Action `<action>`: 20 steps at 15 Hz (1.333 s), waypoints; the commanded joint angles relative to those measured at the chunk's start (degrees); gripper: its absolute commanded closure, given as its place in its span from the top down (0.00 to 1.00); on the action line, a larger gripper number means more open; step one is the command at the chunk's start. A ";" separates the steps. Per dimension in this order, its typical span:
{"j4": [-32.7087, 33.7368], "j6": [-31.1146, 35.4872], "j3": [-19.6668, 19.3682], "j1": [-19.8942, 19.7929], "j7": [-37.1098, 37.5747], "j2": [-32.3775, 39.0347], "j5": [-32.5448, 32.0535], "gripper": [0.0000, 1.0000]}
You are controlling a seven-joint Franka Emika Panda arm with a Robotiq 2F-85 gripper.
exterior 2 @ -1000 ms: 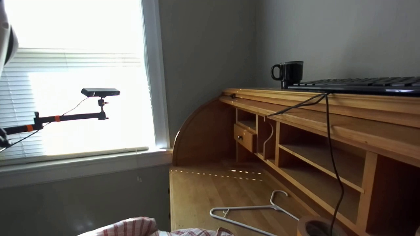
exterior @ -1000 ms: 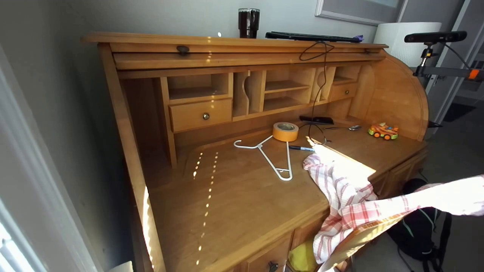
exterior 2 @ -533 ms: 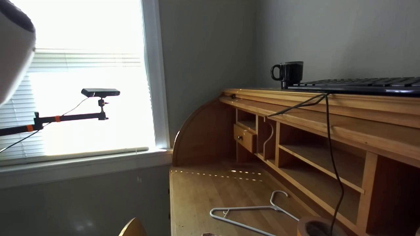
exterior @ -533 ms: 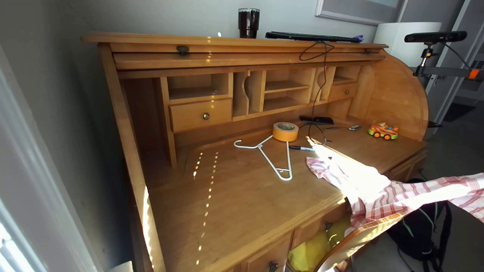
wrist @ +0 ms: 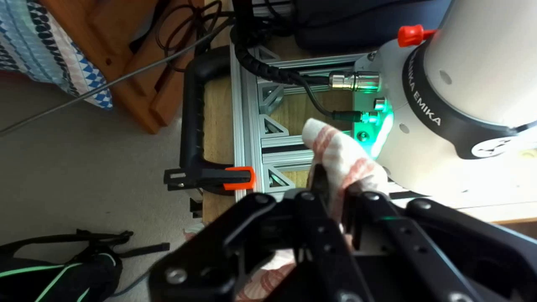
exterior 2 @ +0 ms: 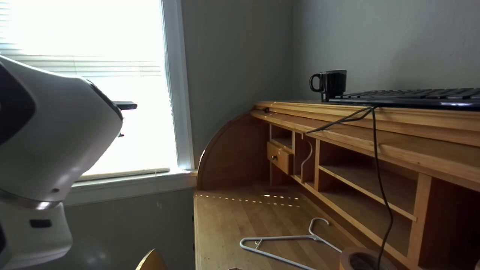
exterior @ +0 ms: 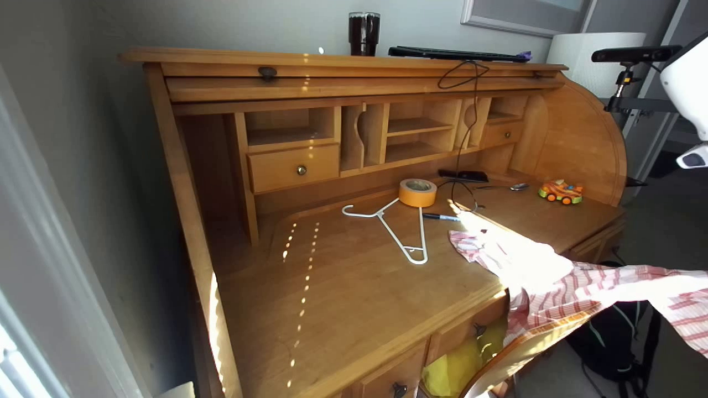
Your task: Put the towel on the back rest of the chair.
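In an exterior view the desk [exterior: 343, 309] stands beyond the chair back [exterior: 522, 354]. From the desk's front edge the towel [exterior: 594, 286] stretches past the chair back's top, contact unclear. The gripper [wrist: 337, 188] is closed, pinching the towel. A hanger [exterior: 423, 233] and tape [exterior: 418, 198] lie on the desk.

The towel [exterior: 586, 287] is cloth, the chair [exterior: 530, 349] and surface [exterior: 359, 309] smooth wood, the hanger [exterior 2: 285, 237] plastic, the mug [exterior 2: 334, 83] glossy.
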 commanded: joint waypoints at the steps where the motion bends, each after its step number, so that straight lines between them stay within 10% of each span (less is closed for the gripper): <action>1: 1.40 1.43 2.41 3.87 -1.16 10.41 -1.01 0.02; 13: 6.31 10.31 11.28 10.09 6.65 36.61 1.80 0.02; 14: 6.80 12.00 11.56 10.20 7.86 37.62 2.84 0.34; 20: 5.51 20.41 12.12 9.81 10.19 33.78 13.60 0.72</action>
